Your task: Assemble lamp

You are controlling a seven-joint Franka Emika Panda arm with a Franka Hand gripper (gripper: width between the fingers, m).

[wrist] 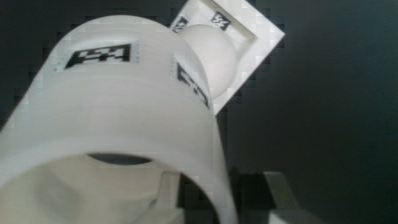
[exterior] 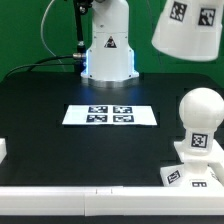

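Note:
The white tapered lamp shade (exterior: 188, 28) hangs in the air at the top of the exterior view's right, tags on its wall. The gripper itself is out of that view. In the wrist view the shade (wrist: 125, 110) fills the picture's left half with its open mouth toward the camera. My gripper (wrist: 228, 198) is shut on the shade's wall, one finger (wrist: 279, 200) outside it. The round bulb (exterior: 201, 110) stands upright on the stepped base (exterior: 192, 172) at the exterior view's lower right. In the wrist view the bulb (wrist: 214, 52) and base (wrist: 253, 28) lie beyond the shade.
The marker board (exterior: 110, 115) lies flat mid-table. The robot's white pedestal (exterior: 108, 52) stands behind it. White strips (exterior: 70, 200) edge the near side of the black table.

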